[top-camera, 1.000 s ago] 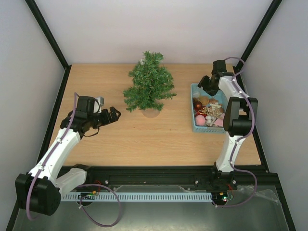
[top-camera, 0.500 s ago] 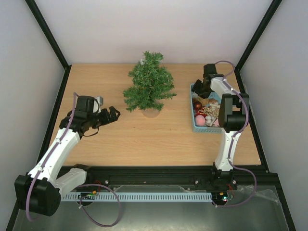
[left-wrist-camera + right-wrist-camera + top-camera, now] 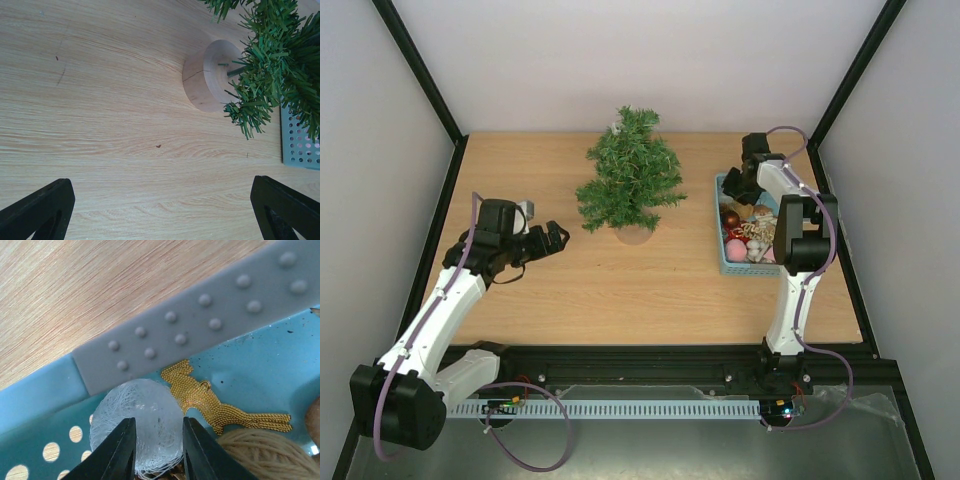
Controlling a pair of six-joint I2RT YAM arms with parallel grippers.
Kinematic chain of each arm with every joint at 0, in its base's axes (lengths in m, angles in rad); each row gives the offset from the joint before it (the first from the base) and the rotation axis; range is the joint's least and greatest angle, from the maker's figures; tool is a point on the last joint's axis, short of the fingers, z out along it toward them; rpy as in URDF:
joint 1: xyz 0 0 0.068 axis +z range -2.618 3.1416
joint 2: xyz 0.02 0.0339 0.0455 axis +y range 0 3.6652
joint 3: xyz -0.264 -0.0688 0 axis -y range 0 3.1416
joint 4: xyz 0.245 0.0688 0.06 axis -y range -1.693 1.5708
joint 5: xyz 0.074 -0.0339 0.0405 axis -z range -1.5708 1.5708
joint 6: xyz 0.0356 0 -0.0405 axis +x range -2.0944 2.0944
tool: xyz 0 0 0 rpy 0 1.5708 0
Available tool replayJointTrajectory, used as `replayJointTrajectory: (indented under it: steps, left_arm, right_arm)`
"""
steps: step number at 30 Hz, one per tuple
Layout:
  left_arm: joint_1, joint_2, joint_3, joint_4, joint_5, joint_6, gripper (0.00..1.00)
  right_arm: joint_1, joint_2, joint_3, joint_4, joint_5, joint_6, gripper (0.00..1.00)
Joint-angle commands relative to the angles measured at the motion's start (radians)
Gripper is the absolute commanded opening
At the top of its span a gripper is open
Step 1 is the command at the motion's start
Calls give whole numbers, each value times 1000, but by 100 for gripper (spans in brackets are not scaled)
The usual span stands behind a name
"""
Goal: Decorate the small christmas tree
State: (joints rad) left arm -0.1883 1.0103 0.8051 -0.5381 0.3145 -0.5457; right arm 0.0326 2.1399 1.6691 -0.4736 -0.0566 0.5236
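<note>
right gripper (image 3: 159, 445) is down in the light-blue perforated plastic basket (image 3: 40, 395). its jaws are partly closed over a white frosted mesh ball (image 3: 150, 407); it isn't gripped. left gripper (image 3: 162, 205) spread wide, empty, hovering over the light wooden table (image 3: 100, 100). small christmas tree (image 3: 630, 182) stands upright mid-table, left of the basket, a small whitish ornament seen near its top.

risks:
- soft ball may squash or slip on lift
- gold beaded tassel (image 3: 215, 405) beside it could snag
- light tree may tip if pressed
</note>
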Motion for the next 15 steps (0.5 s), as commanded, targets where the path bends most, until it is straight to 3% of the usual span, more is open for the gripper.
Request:
replayJointTrajectory:
  steps: [1,4,15]
  left_arm:
    - [5,-15,24,-16,3,-5,99]
    - [6,-15,26,-18,4,-4,99]
    - [6,-28,31,-19,10,-9,99]
  right_arm:
    - [2,16,16,-58,15,-10,22]
    - [2,0,21,-62,19,-13,14]
    - [-8,-130,30,-112,61,-60,1]
